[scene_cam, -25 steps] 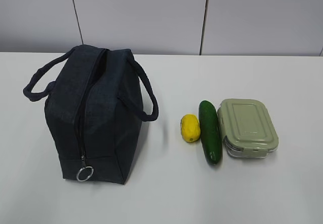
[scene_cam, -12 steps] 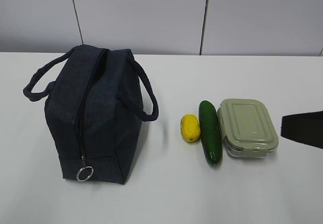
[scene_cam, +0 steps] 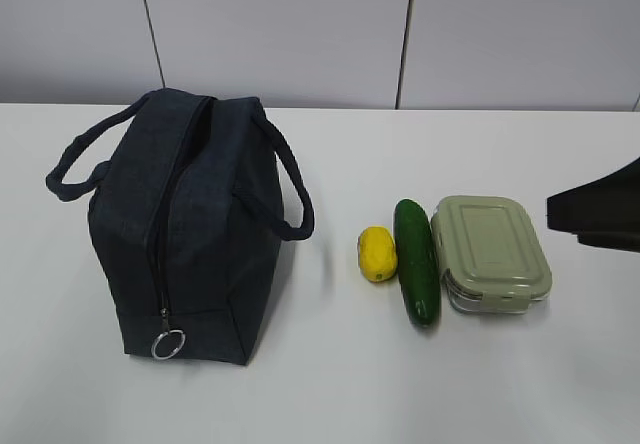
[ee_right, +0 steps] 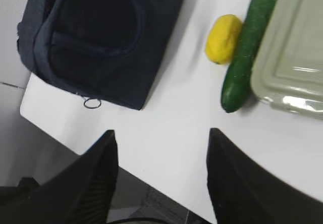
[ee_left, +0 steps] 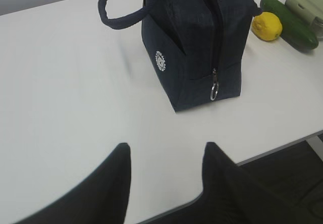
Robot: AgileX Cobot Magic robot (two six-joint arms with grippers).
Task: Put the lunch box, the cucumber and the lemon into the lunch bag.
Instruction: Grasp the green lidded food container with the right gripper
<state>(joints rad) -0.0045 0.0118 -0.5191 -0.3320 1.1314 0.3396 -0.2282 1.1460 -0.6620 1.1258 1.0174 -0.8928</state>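
Note:
The navy lunch bag (scene_cam: 185, 229) stands unzipped on the left of the white table, its silver ring pull (scene_cam: 168, 343) at the front; the bag (ee_left: 199, 37) fills the top of the left wrist view. To its right lie the yellow lemon (scene_cam: 377, 253), the dark green cucumber (scene_cam: 416, 261) and the sage-lidded lunch box (scene_cam: 490, 252), side by side. My right gripper (ee_right: 161, 133) is open and empty above the table's front edge; its dark body (scene_cam: 600, 216) enters at the right, beside the lunch box. My left gripper (ee_left: 166, 146) is open and empty, well short of the bag.
The table's front edge (ee_left: 282, 146) runs close under both grippers, with dark floor beyond it (ee_right: 126, 193). A grey panelled wall (scene_cam: 300, 34) backs the table. Bare tabletop (scene_cam: 330, 384) lies between the bag and the food.
The right arm has come into the exterior view from the right edge and moved further in toward the lunch box. The bag, lemon, cucumber and lunch box have not moved.

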